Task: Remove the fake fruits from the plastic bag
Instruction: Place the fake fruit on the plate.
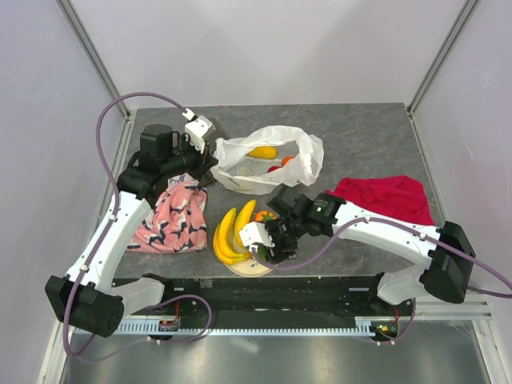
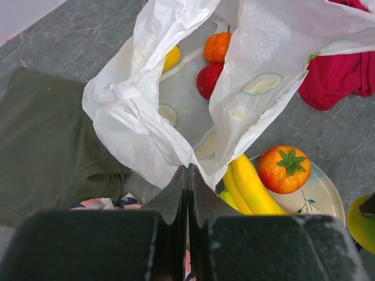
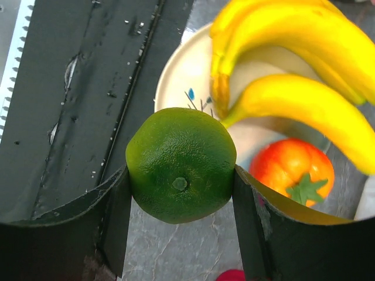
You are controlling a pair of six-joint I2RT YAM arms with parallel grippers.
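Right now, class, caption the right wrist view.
Right pincer holds green fruit by plate with bananas and orange fruit.

Bananas (image 1: 228,236) lie nearest – plastic bag (image 1: 309,157) (open) behind.

green fruit (image 3: 180,164), yellow bananas (image 3: 304,64), white green-printed bag (image 2: 132,126), red cloth (image 1: 390,198), pink patterned cloth (image 1: 176,218)

Robot lab test cell: grey worktop (image 1: 360,132) walled by pale plain panels (image 1: 272,48) on metal posts (image 1: 90,50); cable rail (image 1: 264,326) along worktop's near edge.
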